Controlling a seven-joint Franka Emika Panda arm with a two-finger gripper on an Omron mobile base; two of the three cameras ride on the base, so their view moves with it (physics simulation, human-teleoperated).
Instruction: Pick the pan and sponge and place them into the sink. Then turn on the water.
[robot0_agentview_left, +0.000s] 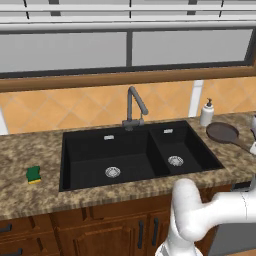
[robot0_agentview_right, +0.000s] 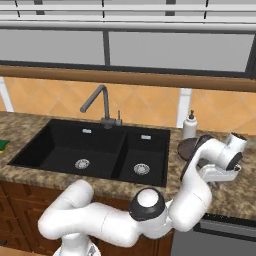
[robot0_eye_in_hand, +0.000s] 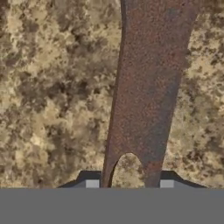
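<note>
Speckled granite counter lies under the two-finger gripper (robot0_eye_in_hand: 129, 183), whose tips flank the forked end of the round dark brown frying pan's (robot0_agentview_left: 223, 132) long thin handle (robot0_eye_in_hand: 146, 92); whether they already pinch it I cannot tell. Stiff, probably heavy at the bowl, the pan sits right of the black double-basin sink (robot0_agentview_left: 70, 150), so an end grip may let it droop.

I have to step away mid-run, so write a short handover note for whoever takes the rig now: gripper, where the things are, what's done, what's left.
Gripper: down at the counter right of the sink, fingers on either side of the pan handle's end; a firm grip cannot be confirmed.
Pan: on the counter right of the sink, near the soap dispenser.
Sponge: on the counter left of the sink, untouched.
Faucet: no water running.
Done: nothing in the sink yet.
Left: lift pan into sink, then sponge, then turn on water.
</note>
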